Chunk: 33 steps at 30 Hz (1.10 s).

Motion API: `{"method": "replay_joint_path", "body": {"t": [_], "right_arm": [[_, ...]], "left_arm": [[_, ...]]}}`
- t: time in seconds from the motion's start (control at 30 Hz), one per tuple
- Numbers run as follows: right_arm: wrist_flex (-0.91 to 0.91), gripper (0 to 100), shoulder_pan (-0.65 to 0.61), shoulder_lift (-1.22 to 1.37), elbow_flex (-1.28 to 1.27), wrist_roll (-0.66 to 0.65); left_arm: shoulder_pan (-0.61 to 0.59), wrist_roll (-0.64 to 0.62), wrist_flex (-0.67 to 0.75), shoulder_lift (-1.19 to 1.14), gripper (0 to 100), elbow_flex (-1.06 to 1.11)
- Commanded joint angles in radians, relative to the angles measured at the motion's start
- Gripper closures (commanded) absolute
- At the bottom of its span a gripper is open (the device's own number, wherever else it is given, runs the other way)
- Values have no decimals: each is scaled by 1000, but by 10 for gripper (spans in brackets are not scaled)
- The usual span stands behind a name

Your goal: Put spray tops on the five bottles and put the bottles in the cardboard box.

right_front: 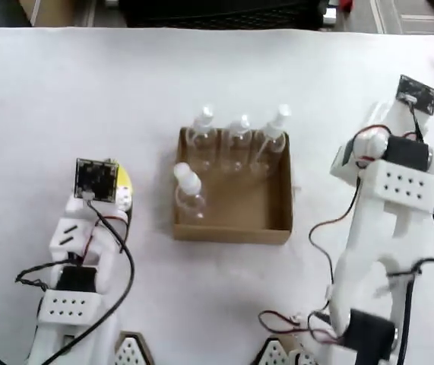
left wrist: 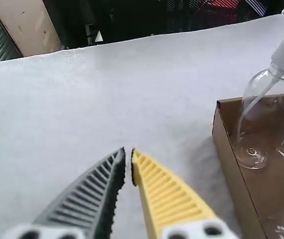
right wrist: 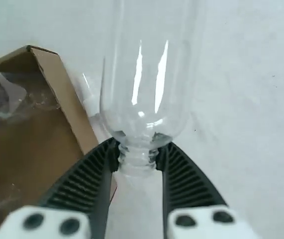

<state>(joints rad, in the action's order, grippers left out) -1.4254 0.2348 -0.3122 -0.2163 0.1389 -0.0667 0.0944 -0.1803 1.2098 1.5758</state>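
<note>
Four bottles (right_front: 236,141) with spray tops stand inside the cardboard box (right_front: 232,230), evidently finished, while the right end effector (right wrist: 138,147) pinches a fifth bottle (right wrist: 146,64) by its neck just beside the box, probably for packing, and the left end effector (left wrist: 128,154), pressed together, hangs over the bench (left wrist: 82,89) on the box's other side.

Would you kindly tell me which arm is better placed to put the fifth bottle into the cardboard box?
Right, probably: the right gripper holds the bottle by its neck beside the cardboard box; the left gripper is shut and empty over the table.
</note>
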Motion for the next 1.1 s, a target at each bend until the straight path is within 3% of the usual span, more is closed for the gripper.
{"method": "replay_joint_path", "body": {"t": [0.0,0.07,0.23,0.43,0.6,0.8,0.93,1.07], "right_arm": [[-15,977,15,-131,43,-6],[-15,978,22,-180,43,-66],[-15,981,27,-338,32,-384],[108,981,136,-503,-195,-953],[472,981,329,-588,-600,-1570],[1191,981,495,-634,-1217,-2248],[1567,981,507,-622,-1465,-2397],[1511,981,486,-618,-1427,-2329]], "left_arm": [[12,9,25,12,973,-9],[13,9,26,12,973,-9],[15,9,28,12,972,-11],[15,9,28,12,972,-11],[15,9,28,12,972,-11],[15,9,28,12,972,-9],[15,9,28,10,972,-9],[15,9,26,8,972,-9]]}}
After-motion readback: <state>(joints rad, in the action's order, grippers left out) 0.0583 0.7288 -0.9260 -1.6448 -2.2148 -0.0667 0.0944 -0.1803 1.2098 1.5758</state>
